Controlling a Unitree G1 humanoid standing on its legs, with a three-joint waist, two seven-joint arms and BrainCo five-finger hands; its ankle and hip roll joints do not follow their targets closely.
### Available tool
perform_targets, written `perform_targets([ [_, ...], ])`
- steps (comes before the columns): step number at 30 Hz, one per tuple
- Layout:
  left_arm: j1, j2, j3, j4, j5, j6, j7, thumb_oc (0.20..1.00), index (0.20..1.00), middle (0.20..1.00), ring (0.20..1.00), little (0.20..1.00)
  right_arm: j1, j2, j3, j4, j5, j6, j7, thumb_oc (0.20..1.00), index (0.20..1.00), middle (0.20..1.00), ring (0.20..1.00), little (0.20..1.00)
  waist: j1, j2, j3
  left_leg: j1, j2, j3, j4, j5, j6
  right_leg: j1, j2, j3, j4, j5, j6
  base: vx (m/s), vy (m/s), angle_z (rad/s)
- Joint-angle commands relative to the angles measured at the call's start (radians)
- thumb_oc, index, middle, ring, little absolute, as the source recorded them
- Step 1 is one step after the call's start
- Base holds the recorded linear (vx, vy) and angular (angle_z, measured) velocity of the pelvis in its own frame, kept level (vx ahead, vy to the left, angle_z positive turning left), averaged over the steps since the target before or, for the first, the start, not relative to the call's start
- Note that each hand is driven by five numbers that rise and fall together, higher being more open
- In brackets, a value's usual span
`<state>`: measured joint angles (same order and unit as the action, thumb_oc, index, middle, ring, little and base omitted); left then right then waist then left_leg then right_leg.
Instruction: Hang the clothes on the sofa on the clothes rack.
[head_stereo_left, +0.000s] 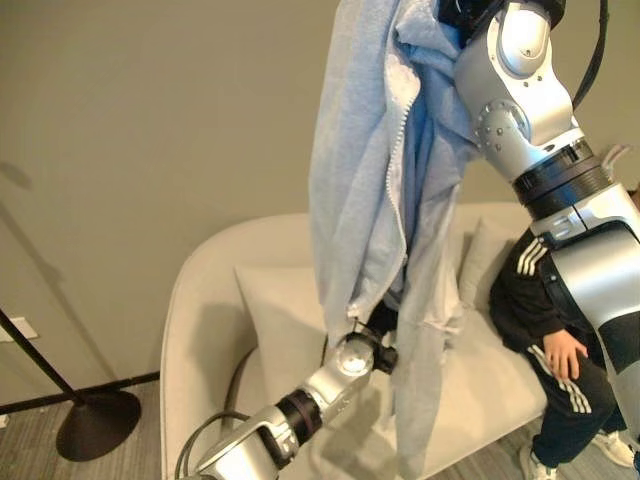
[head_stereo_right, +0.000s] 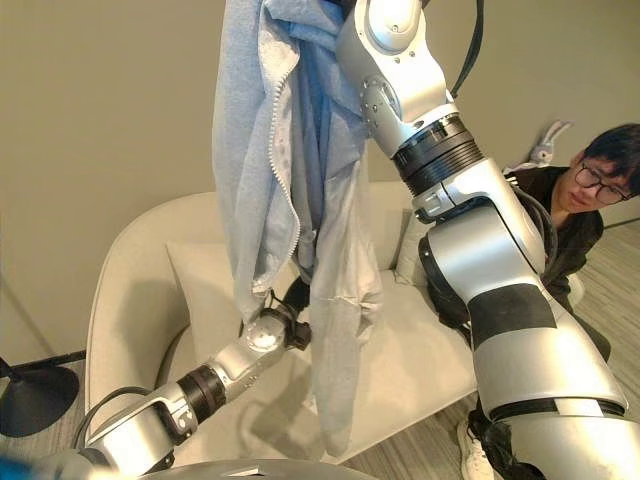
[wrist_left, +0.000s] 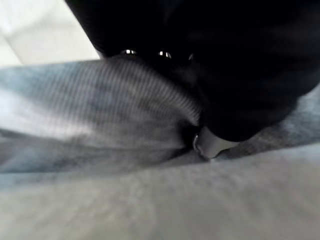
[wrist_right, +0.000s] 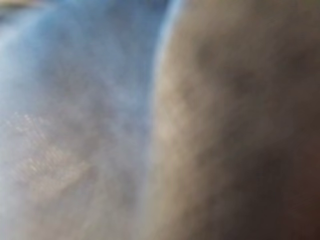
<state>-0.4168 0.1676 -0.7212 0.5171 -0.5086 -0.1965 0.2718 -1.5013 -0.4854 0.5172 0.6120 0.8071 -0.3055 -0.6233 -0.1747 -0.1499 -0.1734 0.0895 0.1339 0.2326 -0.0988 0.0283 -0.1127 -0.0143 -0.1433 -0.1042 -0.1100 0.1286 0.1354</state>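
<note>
One garment on my screens: a light grey zip hoodie, which I am seeing hanging in the air in front of the sofa, its hem dangling over the seat. Nearest, my left robot hand is reaching up into the hoodie's lower edge; its fingers are buried in the cloth, so I cannot tell their state. Higher, my right arm is lifting the top of the hoodie; the right robot hand is mostly cut off and its fingers are unreadable. Behind, a pale cushion is leaning on the sofa back. A person is sitting at the sofa's right end. Farthest left, a black stand base is resting on the floor.
</note>
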Motion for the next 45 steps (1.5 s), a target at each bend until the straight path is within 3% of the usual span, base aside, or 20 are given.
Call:
perform_targets([
  [1, -0.064, 0.002, 0.070, -0.082, -0.048, -0.091, 0.062, 0.200, 0.200, 0.200, 0.200, 0.200, -0.122, -0.139, -0.035, 0.060, -0.006, -0.022, -0.002, 0.200, 0.200, 0.200, 0.200, 0.200, 0.060, -0.011, 0.055, -0.027, 0.048, -0.052, 0.055, -0.091, 0.003, 0.043, -0.145, -0.007, 0.029, -0.033, 0.083, -0.01, 0.036, 0.05],
  [5, 0.002, 0.058, 0.186, -0.202, -0.017, -0.109, 0.126, 0.200, 0.200, 0.200, 0.200, 0.200, -0.031, -0.223, -0.067, -0.043, -0.042, -0.026, -0.011, 0.200, 0.200, 0.200, 0.200, 0.200, 0.079, -0.010, 0.060, -0.034, 0.037, -0.062, 0.068, -0.100, 0.010, 0.051, -0.157, -0.019, 0.032, -0.030, 0.088, -0.01, 0.034, 0.07],
  [7, 0.054, 0.100, 0.276, -0.300, 0.054, -0.110, 0.175, 0.200, 0.200, 0.200, 0.200, 0.200, 0.083, -0.288, -0.099, -0.186, -0.113, -0.015, -0.006, 0.200, 0.200, 0.200, 0.200, 0.200, 0.090, -0.013, 0.067, -0.047, 0.023, -0.070, 0.089, -0.104, 0.017, 0.048, -0.171, -0.024, 0.038, -0.023, 0.092, -0.04, 0.056, 0.19],
  [9, 0.059, 0.102, 0.275, -0.304, 0.055, -0.108, 0.177, 0.200, 0.200, 0.200, 0.200, 0.200, 0.091, -0.288, -0.104, -0.192, -0.115, -0.013, -0.008, 0.200, 0.200, 0.200, 0.200, 0.200, 0.090, -0.014, 0.064, -0.043, 0.025, -0.072, 0.090, -0.113, 0.016, 0.054, -0.170, -0.026, 0.037, -0.029, 0.093, 0.00, 0.035, 0.10],
  [12, 0.106, 0.156, 0.384, -0.428, 0.241, -0.091, 0.250, 0.200, 0.200, 0.200, 0.200, 0.200, 0.361, -0.372, -0.205, -0.456, -0.235, -0.011, 0.030, 0.200, 0.200, 0.200, 0.200, 0.200, 0.098, -0.013, 0.087, -0.074, 0.004, -0.090, 0.170, -0.152, 0.033, 0.054, -0.198, -0.029, 0.072, -0.036, 0.098, -0.04, 0.071, 0.10],
  [14, 0.117, 0.171, 0.393, -0.453, 0.279, -0.082, 0.261, 0.200, 0.200, 0.200, 0.200, 0.200, 0.430, -0.369, -0.238, -0.506, -0.254, -0.009, 0.036, 0.200, 0.200, 0.200, 0.200, 0.200, 0.100, -0.015, 0.092, -0.080, 0.000, -0.094, 0.192, -0.166, 0.038, 0.057, -0.204, -0.030, 0.080, -0.040, 0.100, -0.04, 0.070, 0.17],
  [16, 0.142, 0.199, 0.435, -0.507, 0.381, -0.059, 0.279, 0.200, 0.200, 0.200, 0.200, 0.200, 0.603, -0.336, -0.313, -0.619, -0.284, -0.018, 0.064, 0.200, 0.200, 0.200, 0.200, 0.200, 0.100, -0.010, 0.113, -0.097, -0.015, -0.097, 0.221, -0.174, 0.053, 0.045, -0.222, -0.029, 0.110, -0.037, 0.101, -0.10, 0.144, 0.05],
  [17, 0.173, 0.223, 0.465, -0.539, 0.466, -0.040, 0.283, 0.200, 0.200, 0.200, 0.200, 0.200, 0.789, -0.283, -0.393, -0.739, -0.311, -0.020, 0.092, 0.200, 0.200, 0.200, 0.200, 0.200, 0.097, -0.006, 0.127, -0.100, -0.032, -0.101, 0.232, -0.186, 0.068, 0.037, -0.239, -0.024, 0.135, -0.030, 0.105, -0.06, 0.137, 0.01],
  [23, 0.238, 0.303, 0.507, -0.593, 0.649, -0.023, 0.284, 0.200, 0.200, 0.200, 0.200, 0.200, 1.133, -0.133, -0.513, -0.896, -0.331, -0.035, 0.147, 0.200, 0.200, 0.200, 0.200, 0.200, 0.095, -0.007, 0.156, -0.107, -0.079, -0.112, 0.218, -0.193, 0.091, 0.024, -0.275, -0.027, 0.153, 0.028, 0.123, -0.06, 0.121, 0.08],
  [26, 0.257, 0.337, 0.522, -0.584, 0.708, -0.028, 0.306, 0.200, 0.200, 0.200, 0.200, 0.200, 1.197, -0.059, -0.523, -0.909, -0.325, -0.044, 0.153, 0.200, 0.200, 0.200, 0.200, 0.200, 0.096, -0.011, 0.169, -0.111, -0.099, -0.096, 0.186, -0.175, 0.099, -0.020, -0.287, -0.038, 0.135, 0.087, 0.125, -0.18, 0.103, 0.06],
  [27, 0.255, 0.349, 0.533, -0.567, 0.725, -0.038, 0.338, 0.200, 0.200, 0.200, 0.200, 0.200, 1.192, 0.006, -0.494, -0.892, -0.302, -0.053, 0.152, 0.200, 0.200, 0.200, 0.200, 0.200, 0.109, -0.001, 0.198, -0.120, -0.104, -0.063, 0.161, -0.152, 0.101, -0.090, -0.304, -0.115, 0.142, 0.155, 0.125, -0.30, 0.140, -0.19],
  [29, 0.264, 0.361, 0.541, -0.567, 0.749, -0.040, 0.365, 0.200, 0.200, 0.200, 0.200, 0.200, 1.198, 0.047, -0.477, -0.876, -0.312, -0.057, 0.132, 0.200, 0.200, 0.200, 0.200, 0.200, 0.123, 0.026, 0.220, -0.127, -0.097, -0.041, 0.131, -0.126, 0.107, -0.097, -0.290, -0.205, 0.196, 0.096, 0.107, -0.28, 0.176, -0.60],
  [31, 0.286, 0.378, 0.546, -0.574, 0.776, -0.048, 0.382, 0.200, 0.200, 0.200, 0.200, 0.200, 1.214, 0.075, -0.461, -0.874, -0.304, -0.070, 0.136, 0.200, 0.200, 0.200, 0.200, 0.200, 0.134, 0.034, 0.236, -0.127, -0.096, -0.028, 0.119, -0.105, 0.116, -0.088, -0.252, -0.210, 0.294, 0.002, 0.082, -0.20, 0.137, -0.39],
  [32, 0.307, 0.385, 0.566, -0.577, 0.772, -0.045, 0.407, 0.200, 0.200, 0.200, 0.200, 0.200, 1.218, 0.087, -0.443, -0.875, -0.305, -0.078, 0.133, 0.200, 0.200, 0.200, 0.200, 0.200, 0.157, 0.046, 0.240, -0.142, -0.090, -0.004, 0.122, -0.084, 0.133, -0.054, -0.215, -0.229, 0.416, -0.090, 0.059, -0.19, 0.097, -0.10],
  [34, 0.324, 0.380, 0.577, -0.582, 0.767, -0.048, 0.408, 0.200, 0.200, 0.200, 0.200, 0.200, 1.233, 0.098, -0.437, -0.880, -0.314, -0.074, 0.136, 0.200, 0.200, 0.200, 0.200, 0.200, 0.167, 0.046, 0.236, -0.145, -0.091, 0.008, 0.121, -0.077, 0.136, -0.037, -0.203, -0.222, 0.483, -0.140, 0.046, -0.14, 0.046, -0.47],
  [36, 0.370, 0.372, 0.605, -0.592, 0.754, -0.056, 0.413, 0.200, 0.200, 0.200, 0.200, 0.200, 1.272, 0.123, -0.437, -0.873, -0.303, -0.080, 0.150, 0.200, 0.200, 0.200, 0.200, 0.200, 0.198, 0.034, 0.203, -0.163, -0.107, 0.021, 0.112, -0.055, 0.141, 0.047, -0.150, -0.173, 0.554, -0.168, 0.043, -0.14, -0.046, -0.52],
  [40, 0.390, 0.365, 0.632, -0.591, 0.742, -0.057, 0.417, 0.200, 0.200, 0.200, 0.200, 0.200, 1.298, 0.136, -0.440, -0.871, -0.287, -0.088, 0.152, 0.200, 0.200, 0.200, 0.200, 0.200, 0.231, 0.006, 0.166, -0.213, -0.117, 0.032, 0.126, -0.031, 0.134, 0.154, -0.097, -0.110, 0.477, -0.148, 0.045, -0.16, -0.171, -0.20],
  [45, 0.432, 0.353, 0.682, -0.585, 0.757, -0.052, 0.438, 0.200, 0.200, 0.200, 0.200, 0.200, 1.293, 0.136, -0.397, -0.855, -0.245, -0.083, 0.180, 0.200, 0.200, 0.200, 0.200, 0.200, 0.286, -0.009, 0.155, -0.278, -0.063, 0.054, 0.161, 0.022, 0.095, 0.227, -0.034, -0.114, 0.277, -0.342, -0.011, -0.21, -0.249, -0.27],
])
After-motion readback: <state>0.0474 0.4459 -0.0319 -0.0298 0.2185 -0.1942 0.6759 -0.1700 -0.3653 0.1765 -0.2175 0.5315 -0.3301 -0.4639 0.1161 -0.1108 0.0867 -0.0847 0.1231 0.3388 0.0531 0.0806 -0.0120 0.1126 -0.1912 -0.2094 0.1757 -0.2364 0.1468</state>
